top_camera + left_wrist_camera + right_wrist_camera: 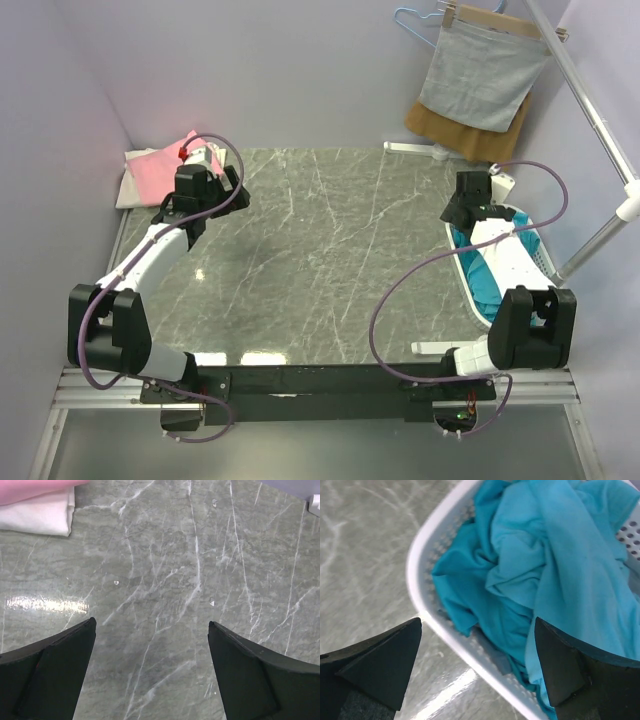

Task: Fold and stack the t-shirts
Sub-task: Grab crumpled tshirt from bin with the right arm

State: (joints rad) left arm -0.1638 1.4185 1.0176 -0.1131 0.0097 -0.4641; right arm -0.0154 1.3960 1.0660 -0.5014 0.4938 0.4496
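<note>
Over the basket (416,560) of teal t-shirts (545,555), right gripper (478,624) gapes wide, empty; left gripper (151,623) likewise

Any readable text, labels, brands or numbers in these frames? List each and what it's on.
None can be read in any view.
The teal t-shirts, white basket, pink t-shirt, white t-shirt and table show no print, tag or logo.
The grey cloth on the hanger is plain too.

White links (160,245), black joints (110,325) (purple cables (372,325) trailing); the left tool (151,621) and right tool (477,620) end in black wedges.
</note>
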